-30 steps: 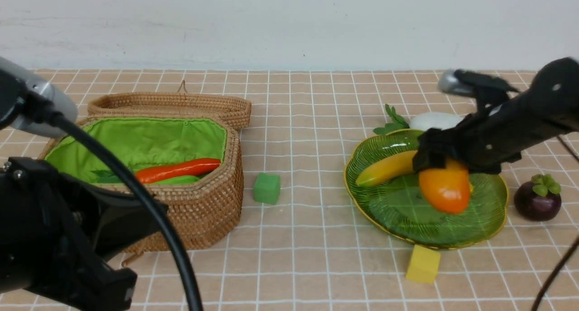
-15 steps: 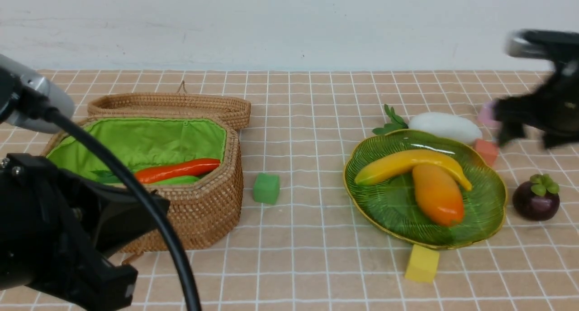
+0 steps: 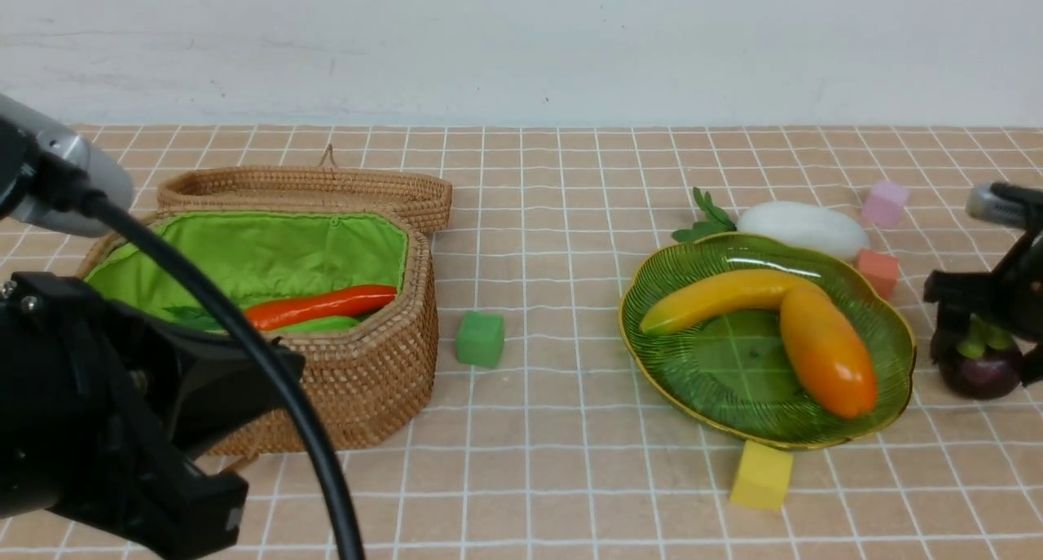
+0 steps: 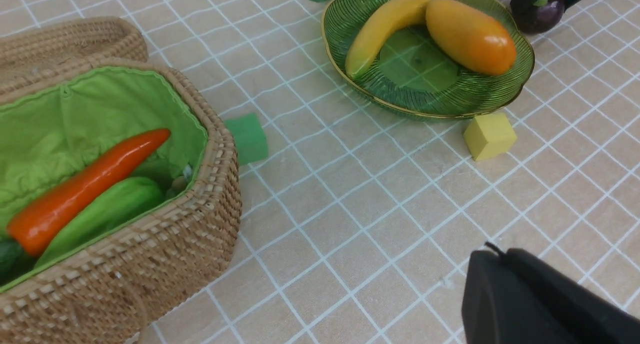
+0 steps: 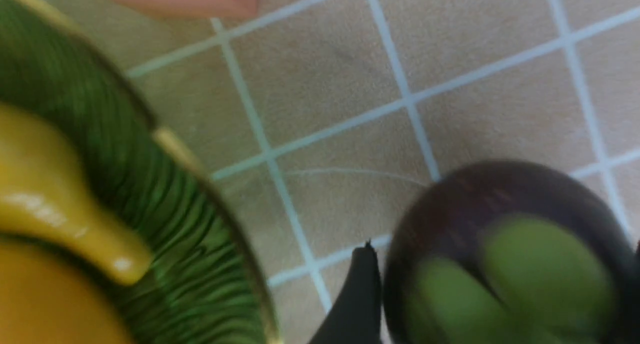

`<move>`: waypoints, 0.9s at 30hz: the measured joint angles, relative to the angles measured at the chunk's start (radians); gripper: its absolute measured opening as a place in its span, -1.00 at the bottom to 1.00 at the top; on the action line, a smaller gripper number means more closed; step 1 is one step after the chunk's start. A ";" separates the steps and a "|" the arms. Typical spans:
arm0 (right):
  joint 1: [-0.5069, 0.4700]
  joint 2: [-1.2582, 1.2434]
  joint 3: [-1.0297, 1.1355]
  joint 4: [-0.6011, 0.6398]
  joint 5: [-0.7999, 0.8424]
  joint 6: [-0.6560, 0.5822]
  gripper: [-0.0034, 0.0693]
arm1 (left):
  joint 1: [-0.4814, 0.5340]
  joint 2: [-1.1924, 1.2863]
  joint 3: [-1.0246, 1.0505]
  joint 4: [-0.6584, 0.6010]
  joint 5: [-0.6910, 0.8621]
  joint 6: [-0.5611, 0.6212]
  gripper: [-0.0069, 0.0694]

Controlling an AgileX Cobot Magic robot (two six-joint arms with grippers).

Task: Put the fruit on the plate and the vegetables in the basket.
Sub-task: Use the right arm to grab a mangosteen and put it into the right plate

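Observation:
The banana (image 3: 717, 295) and the mango (image 3: 827, 352) lie on the green plate (image 3: 652, 287). Right of the plate, the mangosteen (image 3: 978, 368) stands on the table. My right gripper (image 3: 982, 340) is open and low over it, one finger on each side; the wrist view shows the fingertips (image 5: 362, 284) flanking the mangosteen (image 5: 500, 224). The white radish (image 3: 803, 226) lies on the table behind the plate. The carrot (image 3: 322, 306) and the green gourd (image 3: 322, 325) lie in the basket (image 3: 367, 381). My left gripper (image 4: 492, 256) is shut and empty, over bare table near the basket.
The basket's woven lid (image 3: 310, 187) lies open behind it. Foam cubes sit about: green (image 3: 480, 339) between basket and plate, yellow (image 3: 762, 476) at the plate's front edge, salmon (image 3: 877, 271) and pink (image 3: 886, 203) behind the mangosteen.
My right gripper let go of the mango on the plate, swung right and came down around the mangosteen. The mango shifted toward the plate's right side. The left arm stayed put.

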 joint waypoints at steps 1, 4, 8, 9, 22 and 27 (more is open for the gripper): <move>0.000 0.019 0.000 0.001 -0.008 -0.014 0.92 | 0.000 0.000 0.000 0.000 0.000 0.000 -0.85; 0.000 0.042 0.000 0.001 -0.018 -0.034 0.84 | 0.000 0.000 0.000 0.000 0.000 0.000 -0.85; 0.000 0.044 0.000 -0.004 -0.023 -0.053 0.67 | 0.000 0.000 0.000 0.011 0.000 0.000 -0.85; 0.000 0.044 0.000 -0.004 -0.022 -0.059 0.67 | 0.000 0.000 0.000 0.018 0.000 0.000 -0.85; 0.079 -0.236 -0.029 0.129 0.090 -0.174 0.67 | 0.000 0.000 0.000 0.045 0.007 0.000 -0.85; 0.288 -0.225 -0.029 0.313 0.093 -0.391 0.67 | 0.000 0.000 0.000 0.045 0.022 0.000 -0.85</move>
